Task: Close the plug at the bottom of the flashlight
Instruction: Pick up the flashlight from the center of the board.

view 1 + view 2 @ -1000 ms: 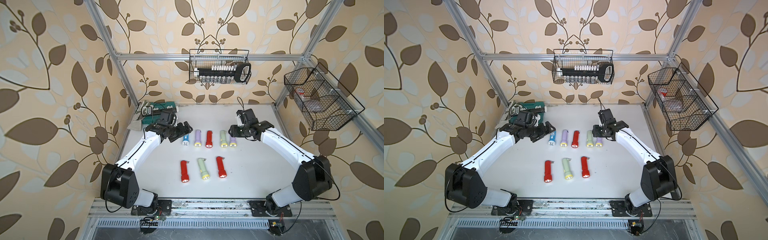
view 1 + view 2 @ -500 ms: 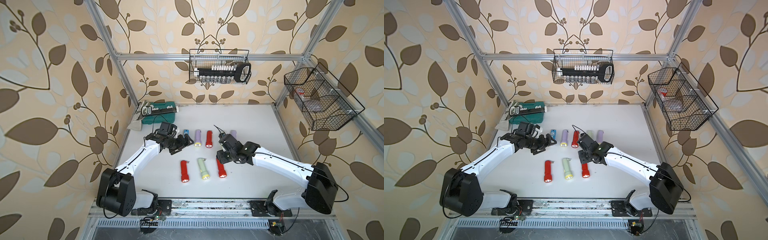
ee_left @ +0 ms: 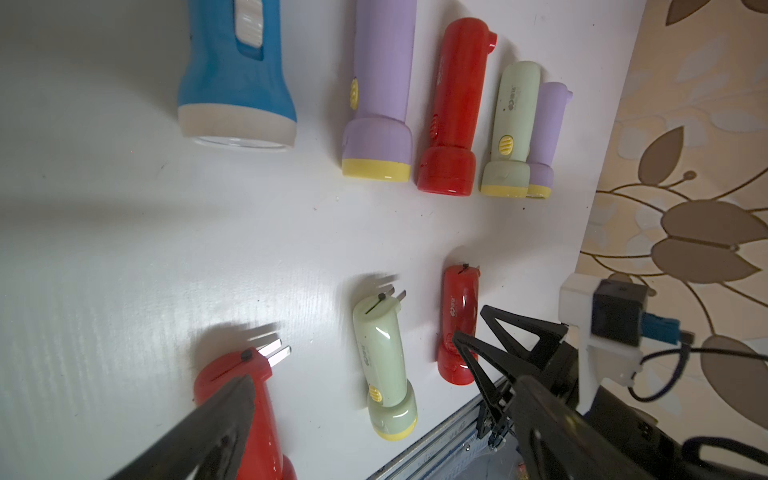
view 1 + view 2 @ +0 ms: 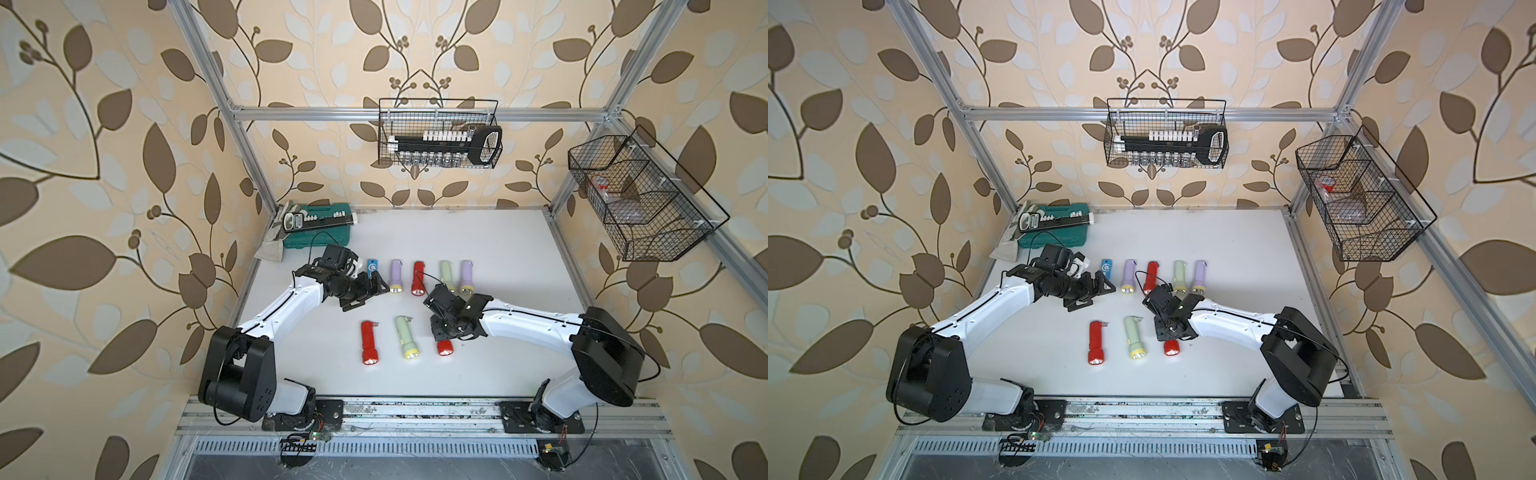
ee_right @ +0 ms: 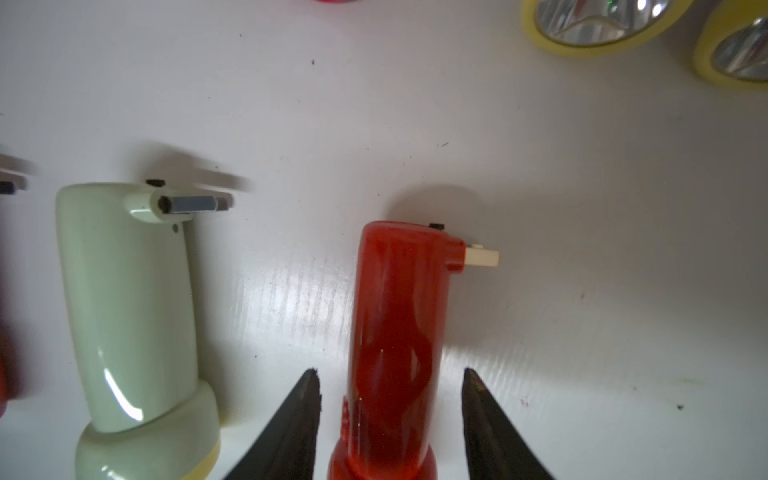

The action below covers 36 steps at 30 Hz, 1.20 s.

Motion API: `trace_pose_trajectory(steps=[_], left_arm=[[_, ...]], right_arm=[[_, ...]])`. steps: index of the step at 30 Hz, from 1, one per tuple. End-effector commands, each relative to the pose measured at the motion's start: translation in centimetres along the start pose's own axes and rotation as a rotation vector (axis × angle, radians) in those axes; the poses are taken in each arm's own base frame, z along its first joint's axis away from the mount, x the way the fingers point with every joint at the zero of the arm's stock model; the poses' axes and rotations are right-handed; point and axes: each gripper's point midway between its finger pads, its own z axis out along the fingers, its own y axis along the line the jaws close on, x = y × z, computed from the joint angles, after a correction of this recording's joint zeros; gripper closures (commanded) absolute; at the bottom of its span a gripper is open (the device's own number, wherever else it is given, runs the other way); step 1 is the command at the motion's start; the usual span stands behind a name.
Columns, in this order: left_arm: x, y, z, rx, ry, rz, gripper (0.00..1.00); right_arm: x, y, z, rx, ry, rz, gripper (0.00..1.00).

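Three flashlights lie in the front row: a red one (image 4: 369, 343) and a pale green one (image 4: 405, 337) with metal plug prongs sticking out of their bottoms, and a second red flashlight (image 5: 399, 332). My right gripper (image 5: 390, 382) is open and straddles this second red flashlight's body, with a gap on each side. A cream plug stub (image 5: 482, 255) juts sideways from its bottom. In both top views only its head (image 4: 444, 348) (image 4: 1171, 347) shows under the right gripper (image 4: 442, 328). My left gripper (image 4: 368, 293) hovers wide open and empty between the rows.
The back row holds blue (image 4: 372, 266), purple (image 4: 395, 276), red (image 4: 418, 277), green (image 4: 445, 272) and purple (image 4: 466, 276) flashlights. A green tool case (image 4: 320, 226) sits in the far left corner. Wire baskets hang on the back wall (image 4: 438, 139) and right wall (image 4: 640, 199).
My right arm has swung from the back row down over the front right red flashlight, and its jaws have narrowed a little. My left arm has shifted slightly toward the front.
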Motion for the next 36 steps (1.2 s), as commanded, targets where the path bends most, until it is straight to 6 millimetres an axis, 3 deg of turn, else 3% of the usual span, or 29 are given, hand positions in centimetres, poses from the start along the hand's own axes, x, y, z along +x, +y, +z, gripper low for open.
trace_pose_trajectory(steps=[1, 12, 19, 27, 30, 36], left_arm=[[-0.6, -0.9, -0.8, 0.027, -0.018, 0.031, 0.01], [-0.8, -1.0, -1.1, 0.026, -0.032, 0.034, 0.01], [-0.7, -0.9, -0.9, 0.033, -0.026, 0.019, 0.01], [-0.7, -1.5, -0.4, 0.105, -0.037, -0.082, 0.01], [-1.1, -3.1, -0.6, 0.186, -0.044, -0.121, 0.01], [-2.1, -7.8, -2.0, 0.299, -0.061, -0.1, 0.01]], right_arm=[[-0.1, 0.2, 1.3, 0.021, -0.003, 0.02, 0.5], [-0.6, -0.5, 2.7, 0.091, -0.02, 0.017, 0.58], [-1.1, -0.6, 2.0, 0.087, -0.044, 0.006, 0.8], [-4.4, 0.4, -1.8, -0.105, -0.186, -0.06, 1.0], [-6.0, 0.8, -3.8, -0.235, -0.253, -0.075, 1.0], [-8.8, 1.7, -7.6, -0.307, -0.412, -0.238, 1.0]])
